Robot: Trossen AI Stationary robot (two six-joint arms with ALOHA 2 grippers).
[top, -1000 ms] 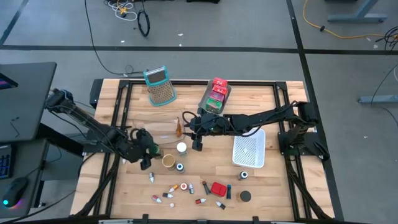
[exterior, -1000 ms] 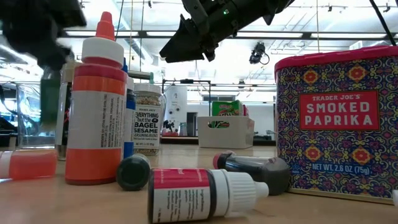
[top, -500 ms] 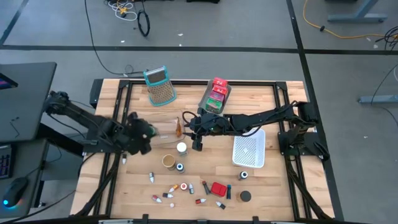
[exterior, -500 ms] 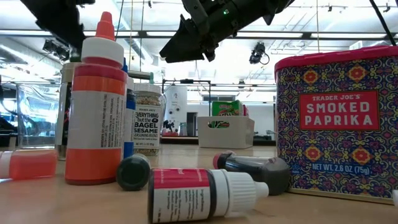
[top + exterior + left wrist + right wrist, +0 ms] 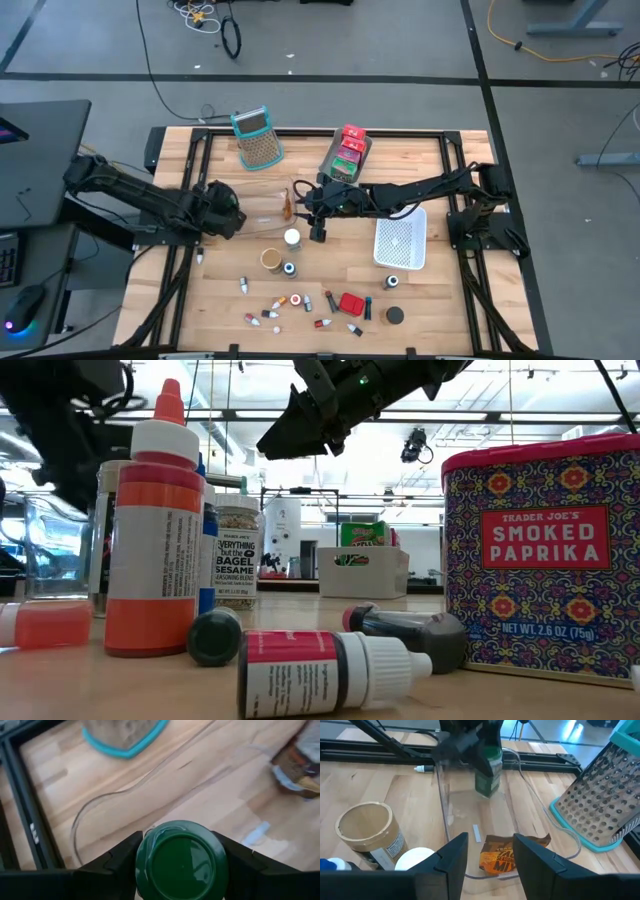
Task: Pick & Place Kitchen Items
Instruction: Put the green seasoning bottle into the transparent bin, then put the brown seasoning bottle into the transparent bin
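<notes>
left gripper clamps the green-capped jar between its fingers.

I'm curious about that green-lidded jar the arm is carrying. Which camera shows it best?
The right wrist view: the green-lidded jar shows whole, held by the left gripper over a clear bin. The left wrist view shows only its lid. I cannot make it out in the high and low views.

A teal-handled metal grater lies on the wooden table, upper left of centre in the high view. A white perforated basket sits right of centre. Black cables trail across the grey floor above.
</notes>
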